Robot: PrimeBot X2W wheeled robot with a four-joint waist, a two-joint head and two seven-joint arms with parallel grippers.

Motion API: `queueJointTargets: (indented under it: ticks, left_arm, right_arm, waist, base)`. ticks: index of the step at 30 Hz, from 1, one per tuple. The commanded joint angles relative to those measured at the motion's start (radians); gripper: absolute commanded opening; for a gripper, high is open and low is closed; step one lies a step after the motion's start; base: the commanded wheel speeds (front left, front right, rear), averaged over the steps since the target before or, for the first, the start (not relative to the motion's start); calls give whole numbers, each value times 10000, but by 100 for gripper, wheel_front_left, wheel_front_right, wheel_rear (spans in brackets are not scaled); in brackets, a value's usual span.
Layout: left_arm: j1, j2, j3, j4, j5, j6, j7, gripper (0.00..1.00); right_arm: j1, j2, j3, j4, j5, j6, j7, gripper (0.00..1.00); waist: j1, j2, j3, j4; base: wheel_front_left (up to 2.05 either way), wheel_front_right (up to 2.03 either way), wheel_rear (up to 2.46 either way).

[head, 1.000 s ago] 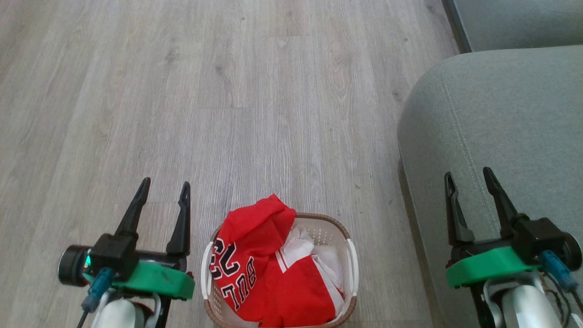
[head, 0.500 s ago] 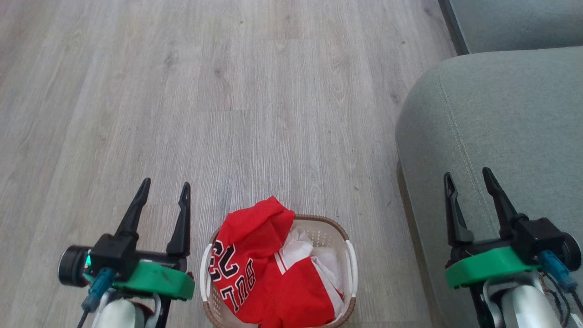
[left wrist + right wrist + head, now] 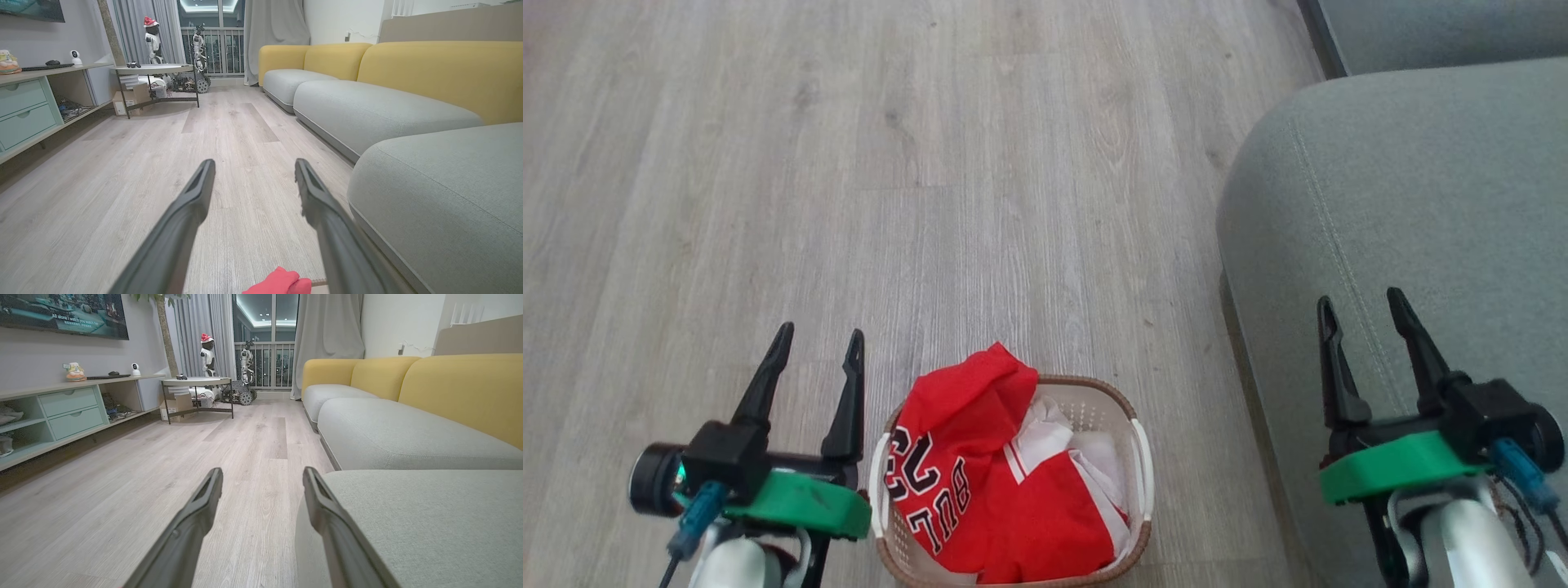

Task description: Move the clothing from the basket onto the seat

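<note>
Whole head view has slid a little vs a sec ago: basket (image 3: 1137, 447), seat (image 3: 1421, 180) and floor (image 3: 931, 163) all drifted left together. That's the cam turning, not the things moving. L pincer (image 3: 820, 331) and R pincer (image 3: 1360, 298) sit at approx the same spots in frame, both wide open, nothing held. Clothes (image 3: 980, 482) lie as before, untouched. My read: robot's lining itself up, pick not begun, both garments still to go.

Where: basket on floor btwn the pincers, just right of L pincer's base and behind its tips, well left of R pincer. Clothes heaped inside, filling most of it. Left wrist view catches a red tip low btwn L fingers. Seat lies under and to the right of R pincer, which hangs over its rounded edge.

Axis: basket's long side runs left to right across the frame; handles face L and R pincers. Heap runs diagonal, its peak poking over the far rim on L pincer's side, falling away toward near-right. Jersey lettering is turned, running up toward L pincer's side, white trim facing R pincer.
</note>
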Motion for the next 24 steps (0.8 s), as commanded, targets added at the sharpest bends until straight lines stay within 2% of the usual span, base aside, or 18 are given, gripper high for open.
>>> queueJointTargets:
  ticks: [1, 15, 24]
  left_arm:
    - [-559, 57, 322, -234, -76, 3, -95, 100]
    - [-1177, 46, 223, 1091, -496, -53, -69, 100]
    - [-2121, 133, -40, 2285, -772, -181, 152, 100]
  right_arm:
    - [-488, -98, 254, -393, 75, -2, -105, 100]
    - [-983, -98, 398, -480, 67, -2, -105, 100]
    - [-1622, -98, 438, -556, 37, -2, -105, 100]
  waist:
    - [0, 0, 83, -82]
    - [0, 0, 1164, -613]
    - [0, 0, 2251, -979]
  base:
    - [0, 0, 0]
    - [0, 0, 0]
    - [0, 0, 0]
